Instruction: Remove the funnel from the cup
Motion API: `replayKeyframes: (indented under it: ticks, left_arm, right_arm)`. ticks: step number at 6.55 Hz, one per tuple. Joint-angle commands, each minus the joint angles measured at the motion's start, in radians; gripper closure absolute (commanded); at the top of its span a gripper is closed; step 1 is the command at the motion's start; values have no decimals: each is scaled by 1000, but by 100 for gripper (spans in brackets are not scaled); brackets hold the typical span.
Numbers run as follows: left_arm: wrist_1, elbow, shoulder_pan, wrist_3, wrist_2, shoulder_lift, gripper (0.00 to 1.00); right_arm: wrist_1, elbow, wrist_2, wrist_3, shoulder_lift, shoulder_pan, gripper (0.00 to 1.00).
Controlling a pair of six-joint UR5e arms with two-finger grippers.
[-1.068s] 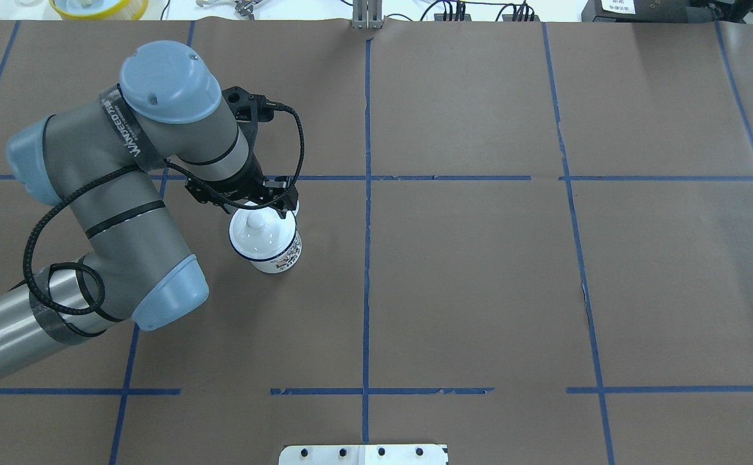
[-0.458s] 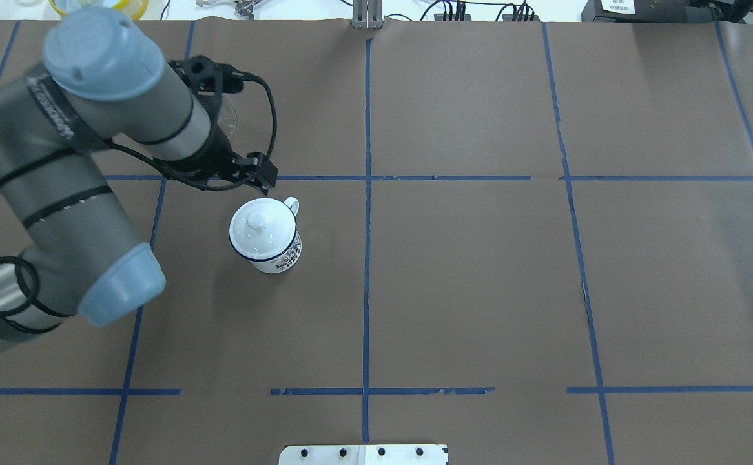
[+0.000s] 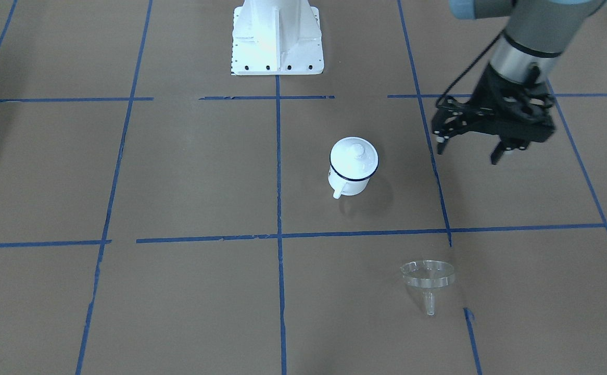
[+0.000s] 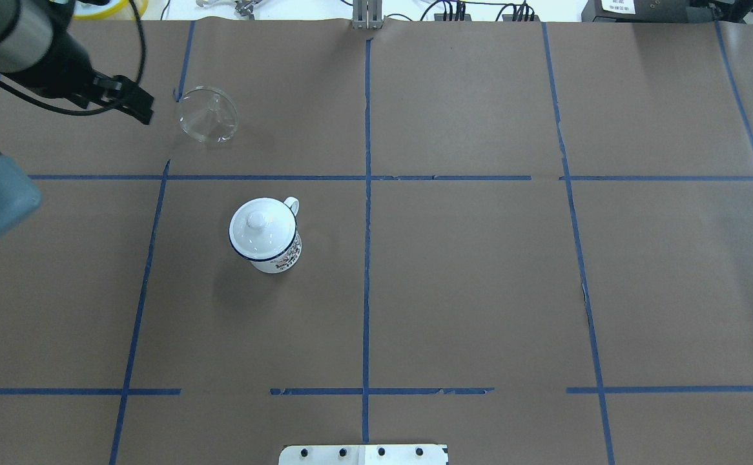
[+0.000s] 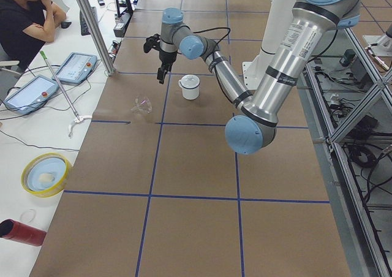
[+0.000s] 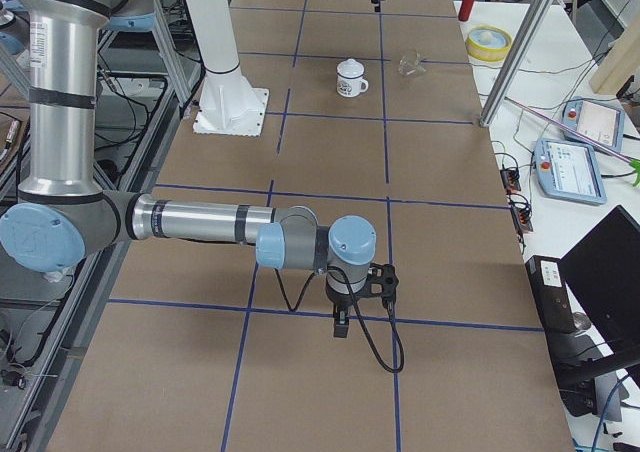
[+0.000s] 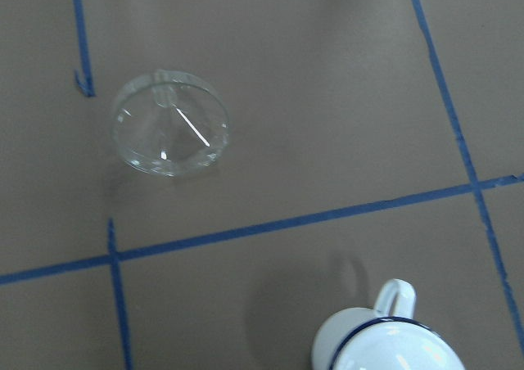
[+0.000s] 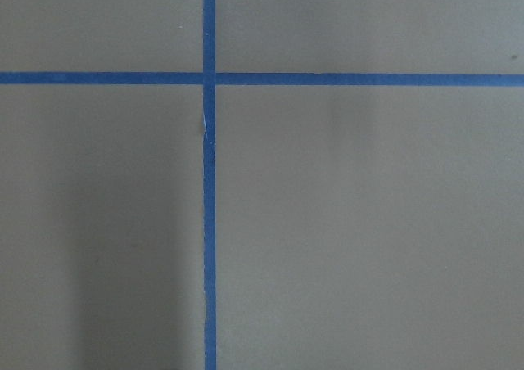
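From the front, we find the funnel out of the cup. It lies tilted on the counter, well apart from the cup and beside a blue tape line. The cup stands upright, a white domed lid on it. The left fingers hang spread apart, holding nothing.

From overhead, the funnel sits near the counter's far edge, with the left fingers near it. The cup's side carries a dark print that we cannot read, and no other writing is legible to us.

From the left end, the empty left fingers hang above the counter between funnel and cup.

From the right end, the right fingers hover far from everything. They are spread wide apart.

The left wrist looks into the funnel's mouth, with the cup's handle at the bottom edge. The right wrist sees only counter and tape.

We judge the removal done. The funnel looks light and round-rimmed, so a low sweep of the left arm or its cable could set it rolling off the edge.
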Motion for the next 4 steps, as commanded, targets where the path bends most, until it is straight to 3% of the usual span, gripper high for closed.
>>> replayKeyframes:
  ticks: [1,3,4]
  left_arm:
    - [0,184,-275,319,-120,85,0]
    - [0,331,-482,619,-128,211,0]
    - [-3,337,-500,650,-128,274,0]
  right_arm:
    - [0,0,0,0,-1,0,0]
    - [0,1,0,0,-1,0,0]
    - [0,0,0,0,-1,0,0]
